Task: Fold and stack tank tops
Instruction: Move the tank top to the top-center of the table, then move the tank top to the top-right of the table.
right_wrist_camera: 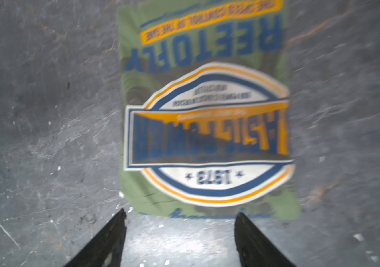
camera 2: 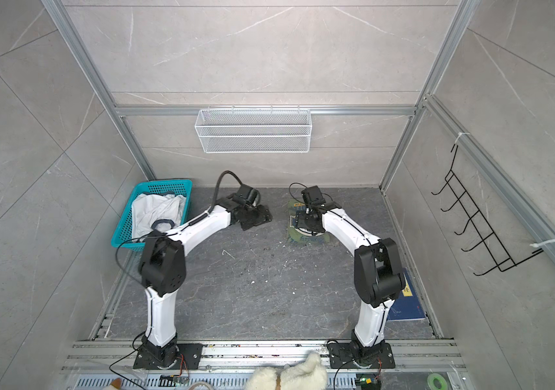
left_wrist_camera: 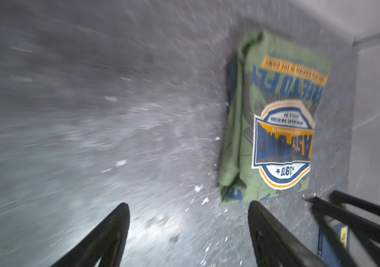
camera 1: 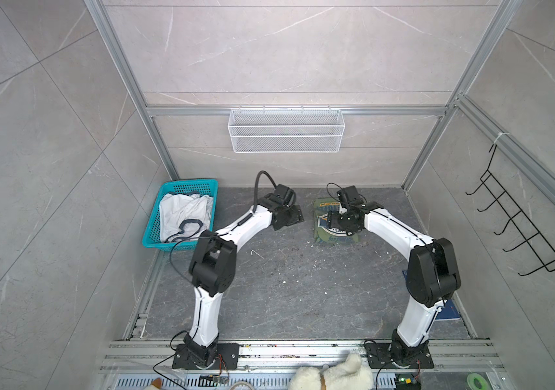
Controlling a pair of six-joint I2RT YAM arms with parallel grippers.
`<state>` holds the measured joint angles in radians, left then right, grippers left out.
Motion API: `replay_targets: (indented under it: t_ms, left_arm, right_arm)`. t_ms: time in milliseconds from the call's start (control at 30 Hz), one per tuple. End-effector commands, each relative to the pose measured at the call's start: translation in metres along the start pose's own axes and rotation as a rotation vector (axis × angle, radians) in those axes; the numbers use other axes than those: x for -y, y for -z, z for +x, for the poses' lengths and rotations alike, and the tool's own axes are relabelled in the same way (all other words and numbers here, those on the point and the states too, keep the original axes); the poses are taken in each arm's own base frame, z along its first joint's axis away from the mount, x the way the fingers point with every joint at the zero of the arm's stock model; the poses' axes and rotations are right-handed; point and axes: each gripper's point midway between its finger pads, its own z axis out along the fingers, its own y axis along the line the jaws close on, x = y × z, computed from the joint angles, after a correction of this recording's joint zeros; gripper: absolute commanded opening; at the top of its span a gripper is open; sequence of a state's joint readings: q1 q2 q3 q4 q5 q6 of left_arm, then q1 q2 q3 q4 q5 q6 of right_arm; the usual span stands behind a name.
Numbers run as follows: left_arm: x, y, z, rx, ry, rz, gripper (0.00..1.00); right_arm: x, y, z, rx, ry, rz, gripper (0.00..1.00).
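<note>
On the mottled grey table (right_wrist_camera: 45, 115), olive tank top (right_wrist_camera: 207, 138) folded rectangular — left gripper (left_wrist_camera: 188, 204), right gripper (right_wrist_camera: 180, 212) wide (empty).

A teal plastic lattice basket (camera 1: 189, 184) sits in the far left corner. A white wire-mesh basket (camera 1: 286, 130) hangs at the back, a black wire hook rack (camera 1: 521, 213) on the right. A fluffy white plush toy (camera 1: 336, 374) lies at the front edge.

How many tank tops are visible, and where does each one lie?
2. The green tank top lies folded on the table, towards its far right. The white tank top lies crumpled in the blue basket at the far left. More may be hidden under it.
</note>
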<state>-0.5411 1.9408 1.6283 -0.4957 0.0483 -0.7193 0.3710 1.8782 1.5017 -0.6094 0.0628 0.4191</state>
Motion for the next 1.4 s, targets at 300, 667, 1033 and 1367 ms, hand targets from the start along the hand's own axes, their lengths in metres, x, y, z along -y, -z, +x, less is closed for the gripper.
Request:
replay_targets:
  t_ms: [300, 667, 1033, 1367]
  left_arm:
    - [-0.043, 0.057, 0.026, 0.127, -0.029, -0.005, 0.83]
    - [-0.062, 0.069, 0.043, 0.151, -0.059, -0.018, 0.86]
    - [-0.076, 0.074, 0.045, 0.150, -0.083, -0.075, 0.86]
    - [-0.112, 0.103, 0.030, 0.185, -0.063, -0.188, 0.86]
  right_arm:
    - [0.001, -0.052, 0.014, -0.112, 0.149, 0.188, 0.94]
    - [0.043, -0.082, 0.008, -0.171, 0.166, 0.271, 0.94]
    - [0.093, -0.104, -0.033, -0.165, 0.217, 0.290, 0.93]
    - [0.114, -0.092, -0.056, -0.173, 0.269, 0.362, 0.93]
